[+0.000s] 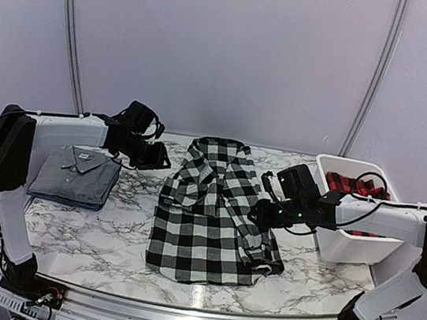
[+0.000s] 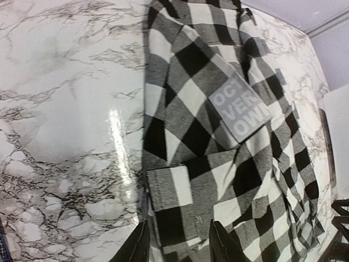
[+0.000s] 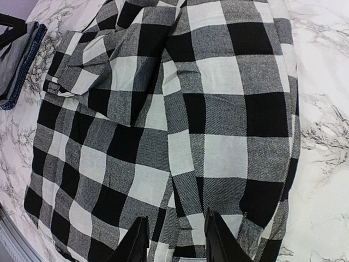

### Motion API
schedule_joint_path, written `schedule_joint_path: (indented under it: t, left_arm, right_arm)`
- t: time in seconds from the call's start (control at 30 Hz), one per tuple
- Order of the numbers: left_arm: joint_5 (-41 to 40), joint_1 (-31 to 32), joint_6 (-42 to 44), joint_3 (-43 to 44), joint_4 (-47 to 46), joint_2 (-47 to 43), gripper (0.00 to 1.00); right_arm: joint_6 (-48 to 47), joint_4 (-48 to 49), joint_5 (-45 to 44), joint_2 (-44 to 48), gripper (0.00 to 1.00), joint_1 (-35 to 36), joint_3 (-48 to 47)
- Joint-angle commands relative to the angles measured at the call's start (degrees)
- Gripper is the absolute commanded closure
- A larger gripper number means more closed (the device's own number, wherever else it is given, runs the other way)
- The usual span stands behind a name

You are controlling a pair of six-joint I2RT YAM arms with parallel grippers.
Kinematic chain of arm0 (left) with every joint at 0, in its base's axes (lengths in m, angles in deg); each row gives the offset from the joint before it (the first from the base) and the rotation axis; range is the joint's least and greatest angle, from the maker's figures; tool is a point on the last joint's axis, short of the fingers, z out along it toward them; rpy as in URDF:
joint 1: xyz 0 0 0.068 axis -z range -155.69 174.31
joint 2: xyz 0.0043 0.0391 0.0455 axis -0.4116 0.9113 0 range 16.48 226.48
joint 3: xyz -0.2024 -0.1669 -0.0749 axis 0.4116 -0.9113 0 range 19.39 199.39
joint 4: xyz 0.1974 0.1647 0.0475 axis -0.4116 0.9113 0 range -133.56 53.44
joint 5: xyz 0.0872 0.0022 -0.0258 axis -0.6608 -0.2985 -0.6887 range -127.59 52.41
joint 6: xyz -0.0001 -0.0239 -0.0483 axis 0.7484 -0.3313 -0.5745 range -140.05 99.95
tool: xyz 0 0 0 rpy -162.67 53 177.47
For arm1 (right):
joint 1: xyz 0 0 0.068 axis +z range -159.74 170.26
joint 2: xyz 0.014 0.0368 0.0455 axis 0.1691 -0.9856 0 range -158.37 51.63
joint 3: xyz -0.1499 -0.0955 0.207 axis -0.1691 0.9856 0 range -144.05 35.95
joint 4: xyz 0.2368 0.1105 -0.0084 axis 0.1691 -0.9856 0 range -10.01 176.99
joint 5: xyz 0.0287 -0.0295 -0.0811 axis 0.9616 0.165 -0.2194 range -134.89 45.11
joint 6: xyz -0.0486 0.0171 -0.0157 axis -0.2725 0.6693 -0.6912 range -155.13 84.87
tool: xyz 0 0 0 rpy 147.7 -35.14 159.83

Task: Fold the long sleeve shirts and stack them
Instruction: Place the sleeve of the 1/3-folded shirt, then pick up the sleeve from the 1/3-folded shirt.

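Note:
The black-and-white checked shirt [image 1: 212, 223] lies spread in the middle of the marble table, partly folded, with a sleeve laid across its upper left. My left gripper [image 1: 164, 163] hovers at the shirt's upper left edge. In the left wrist view the left gripper [image 2: 180, 246] is open, and the sleeve cuff [image 2: 169, 191] lies loose just ahead of it. My right gripper [image 1: 257, 214] is at the shirt's right edge. In the right wrist view this gripper [image 3: 175, 243] stands open over the checked cloth [image 3: 218, 109]. The grey shirt [image 1: 76, 175] lies folded at the left. The red-and-black shirt [image 1: 353, 185] sits in the bin.
A white bin [image 1: 348, 247] stands at the right edge of the table, close beside the right arm. A grey printed label [image 2: 240, 106] shows on the checked shirt. Bare marble [image 1: 84, 233] lies in front of the grey shirt. A metal rail [image 1: 176, 314] runs along the near edge.

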Motion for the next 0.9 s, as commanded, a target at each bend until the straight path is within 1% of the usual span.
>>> schedule_joint_path:
  t: [0.0,0.17,0.23,0.4,0.53,0.6,0.67,0.87]
  left_arm:
    - [1.73,-1.15,-0.50,0.17,1.04,3.12,0.61]
    - [2.46,-1.91,0.14,3.66,1.04,8.32,0.61]
    - [2.26,-2.21,0.23,4.91,1.08,10.44,0.61]
    - [1.63,-2.36,0.62,7.43,1.01,14.00,0.60]
    - [3.06,-2.36,0.74,9.11,0.98,15.67,0.60]
    - [3.99,-2.36,0.74,9.59,0.87,15.69,0.60]
    - [4.91,-2.36,0.82,9.74,0.69,15.35,0.62]
    - [6.98,-2.27,1.31,9.39,0.53,14.36,0.73]
  right_arm:
    - [-0.46,0.00,-0.64,-0.68,0.69,-0.42,-3.16]
    - [-0.46,0.01,-0.30,-0.94,0.68,-0.46,-4.07]
    - [-0.27,0.12,-0.31,-0.55,0.66,-0.43,-4.08]
    - [0.21,-0.02,-0.91,0.83,0.55,-0.48,-4.40]
    - [0.25,0.87,-1.44,2.54,0.49,-0.43,-4.70]
    - [0.04,1.96,-1.62,3.41,0.48,-0.44,-4.53]
    - [-0.25,3.06,-1.46,3.89,0.47,-0.48,-4.64]
    - [-1.08,6.53,-0.65,3.34,0.47,-0.48,-5.32]
